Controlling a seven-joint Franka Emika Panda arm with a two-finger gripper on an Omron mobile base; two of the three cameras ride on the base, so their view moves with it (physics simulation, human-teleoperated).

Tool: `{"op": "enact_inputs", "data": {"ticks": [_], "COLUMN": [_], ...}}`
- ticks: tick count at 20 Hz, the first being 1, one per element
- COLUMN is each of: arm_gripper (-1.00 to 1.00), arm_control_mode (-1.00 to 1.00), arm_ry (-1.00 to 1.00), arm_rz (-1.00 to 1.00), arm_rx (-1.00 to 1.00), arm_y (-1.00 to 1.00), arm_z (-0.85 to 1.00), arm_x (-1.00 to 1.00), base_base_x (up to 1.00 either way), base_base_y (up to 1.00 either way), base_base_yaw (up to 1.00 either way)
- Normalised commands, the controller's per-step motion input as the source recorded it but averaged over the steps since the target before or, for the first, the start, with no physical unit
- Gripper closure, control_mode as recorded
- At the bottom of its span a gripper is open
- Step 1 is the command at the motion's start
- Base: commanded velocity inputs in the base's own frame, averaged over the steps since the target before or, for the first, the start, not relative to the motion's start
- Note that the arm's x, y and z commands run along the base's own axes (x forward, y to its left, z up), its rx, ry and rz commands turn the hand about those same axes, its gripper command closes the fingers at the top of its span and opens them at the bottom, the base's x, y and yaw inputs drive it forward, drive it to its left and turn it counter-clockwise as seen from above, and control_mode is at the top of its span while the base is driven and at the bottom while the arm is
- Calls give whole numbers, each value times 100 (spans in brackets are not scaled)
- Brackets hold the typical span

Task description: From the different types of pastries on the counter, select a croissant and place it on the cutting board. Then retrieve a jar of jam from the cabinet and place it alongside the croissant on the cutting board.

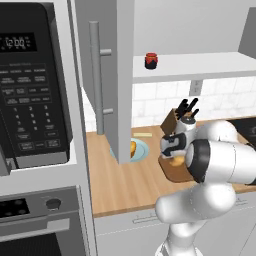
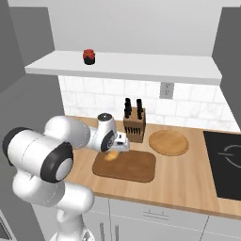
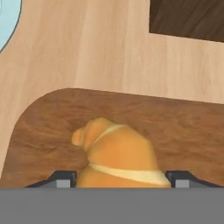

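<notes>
Croissant (image 3: 118, 153): over the far-left corner of the board (image 2: 129, 168), between the tool's (image 2: 114, 149) fingers, which sit just outside its flanks; clamped or released, cannot tell. Step one nearly done by my judgement. Jam jar (image 2: 89, 56): on the cabinet shelf (image 2: 141, 68), untouched. Other pastry (image 1: 133, 149): on the blue plate (image 1: 142, 150), on the table (image 2: 188, 176).

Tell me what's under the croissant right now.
The dark cutting board lies under the croissant, near its corner. Whether the pastry touches the board is hidden; the tool brackets it on both sides.
</notes>
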Motion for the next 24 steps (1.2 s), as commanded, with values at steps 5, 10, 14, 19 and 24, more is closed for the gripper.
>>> {"op": "enact_inputs", "data": {"ticks": [5,10,14,19,24], "arm_gripper": [-100,-100,-100,-100,-100], "arm_control_mode": [-100,-100,-100,-100,-100], "arm_ry": [9,2,-2,-13,-15], "arm_rz": [0,0,0,0,0], "arm_rx": [-9,0,10,13,10], "arm_y": [14,2,0,0,0], "arm_z": [-45,0,83,100,99], "arm_x": [-48,-18,-35,-77,-84], "base_base_x": [0,0,0,0,0], "base_base_y": [0,0,0,0,0], "base_base_yaw": [0,0,0,0,0]}}
